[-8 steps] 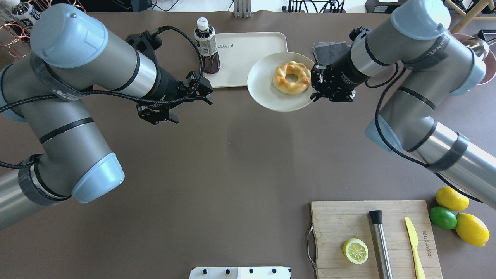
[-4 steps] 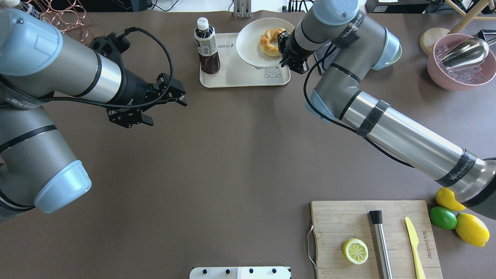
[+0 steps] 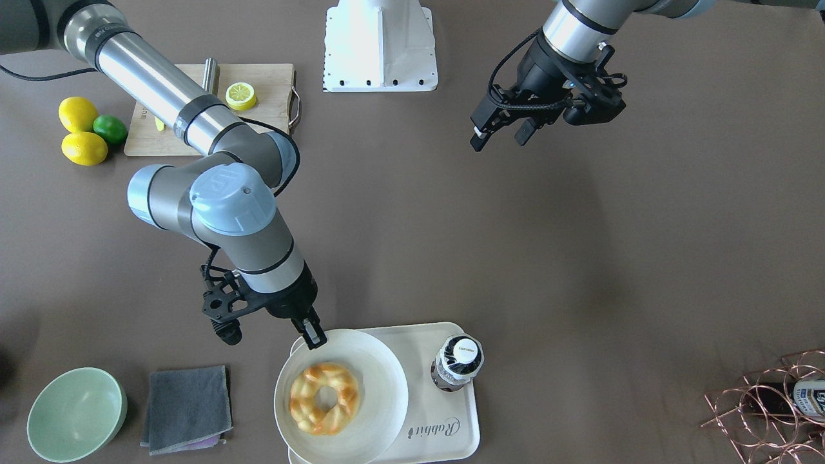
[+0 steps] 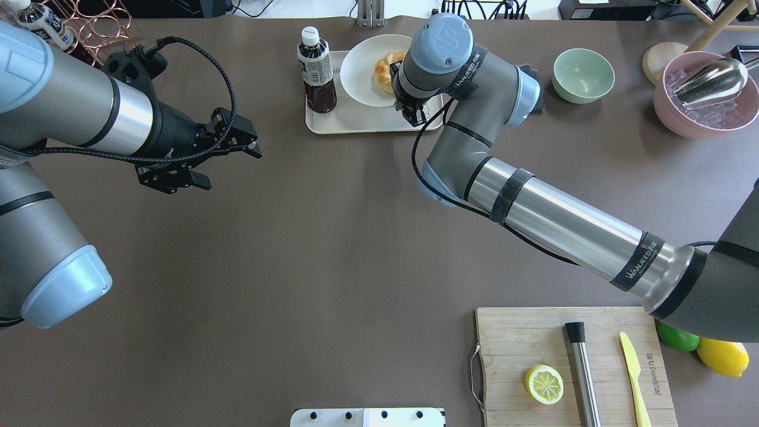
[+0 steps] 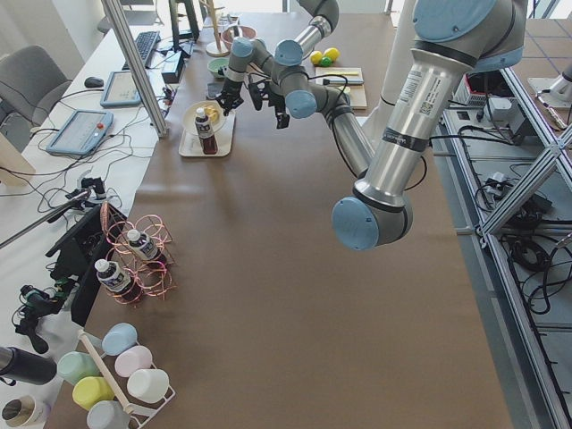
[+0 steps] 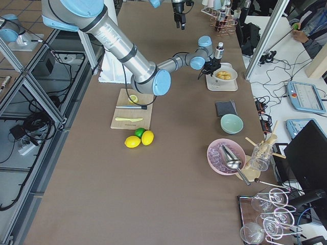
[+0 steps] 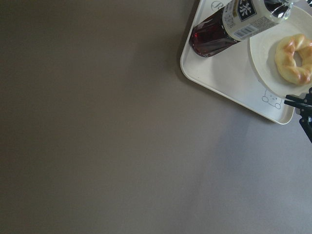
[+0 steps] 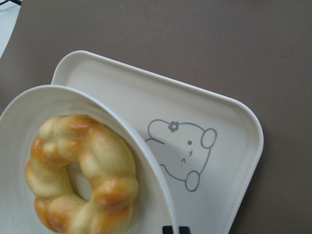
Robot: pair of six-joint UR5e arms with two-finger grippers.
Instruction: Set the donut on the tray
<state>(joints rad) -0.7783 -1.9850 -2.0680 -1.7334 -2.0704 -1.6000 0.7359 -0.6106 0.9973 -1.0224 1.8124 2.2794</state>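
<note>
The donut is a golden braided ring lying on a round white plate. My right gripper is shut on the plate's rim and holds it slightly tilted over the cream tray; I cannot tell whether plate and tray touch. The plate covers the tray's end by the rabbit drawing and overhangs its edge. In the right wrist view the donut sits beside that drawing on the tray. My left gripper is open and empty, well to the left of the tray.
A dark drink bottle stands on the tray's left end. A green bowl, a grey cloth and a pink bowl lie to the right. A cutting board with a lemon half is near the front.
My right arm has carried the plate with the donut further over the tray and lowered it. My left arm has drawn back to the left.
</note>
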